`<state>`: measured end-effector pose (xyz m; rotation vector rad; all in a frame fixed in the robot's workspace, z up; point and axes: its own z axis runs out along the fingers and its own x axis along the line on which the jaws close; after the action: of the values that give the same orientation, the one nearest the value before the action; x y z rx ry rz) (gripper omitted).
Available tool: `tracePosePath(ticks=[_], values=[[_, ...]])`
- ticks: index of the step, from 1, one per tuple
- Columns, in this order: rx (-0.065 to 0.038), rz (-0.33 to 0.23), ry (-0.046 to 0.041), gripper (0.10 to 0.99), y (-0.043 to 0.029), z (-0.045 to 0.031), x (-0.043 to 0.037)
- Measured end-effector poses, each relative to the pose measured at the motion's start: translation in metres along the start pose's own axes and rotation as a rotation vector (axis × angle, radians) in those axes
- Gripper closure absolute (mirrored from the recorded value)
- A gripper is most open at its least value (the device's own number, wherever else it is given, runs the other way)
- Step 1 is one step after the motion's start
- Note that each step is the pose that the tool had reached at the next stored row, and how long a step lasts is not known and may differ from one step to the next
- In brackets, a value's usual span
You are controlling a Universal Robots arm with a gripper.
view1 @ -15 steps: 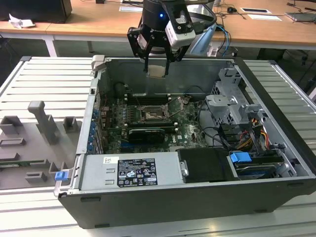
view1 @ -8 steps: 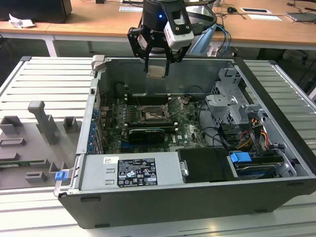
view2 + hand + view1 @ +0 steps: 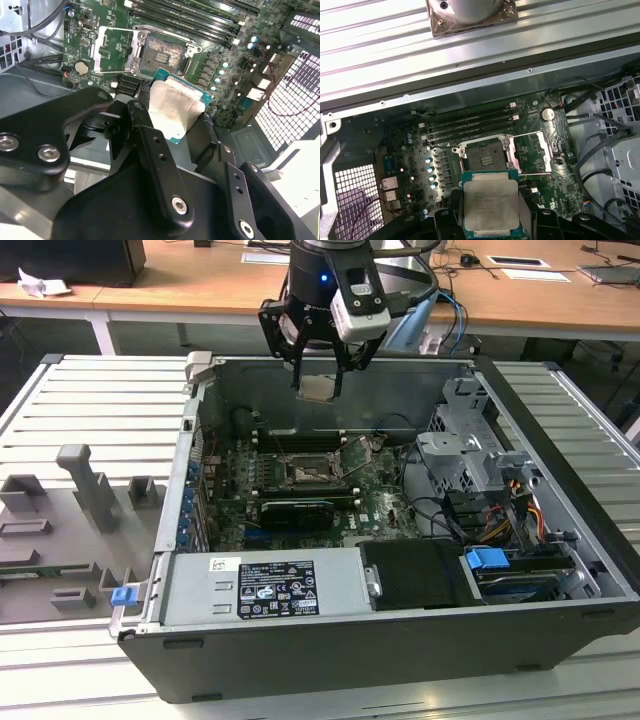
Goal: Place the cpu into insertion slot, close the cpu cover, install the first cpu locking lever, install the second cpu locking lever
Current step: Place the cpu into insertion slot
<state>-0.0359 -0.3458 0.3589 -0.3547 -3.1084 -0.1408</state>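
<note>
The cpu [image 3: 490, 207] is gripped between the closed-in jaws of the gripper [image 3: 319, 383] and held above the motherboard [image 3: 400, 150], clear of it. The insertion slot [image 3: 484, 157] is seen uncovered and, as far as can be judged, unoccupied. The cpu cover [image 3: 532, 152] is folded open, lying just beside the slot.

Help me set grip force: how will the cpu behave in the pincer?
The cpu looks flat and rigid, so probably stiff and light. Its smooth metal top may be slippery. The pincer seems to grip only its thin edges, so it could tilt or slip.
</note>
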Motion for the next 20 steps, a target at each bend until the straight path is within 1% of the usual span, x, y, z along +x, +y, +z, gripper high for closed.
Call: tracePosePath(ticks=[6, 12, 20], values=[[0.0, 0.013, -0.0012, 0.549, -0.0001, 0.0016, 0.0], [0.002, 0.016, -0.0007, 0.549, -0.0004, 0.0041, -0.0001], [0.001, 0.053, -0.004, 0.549, -0.0004, 0.0051, -0.0001]])
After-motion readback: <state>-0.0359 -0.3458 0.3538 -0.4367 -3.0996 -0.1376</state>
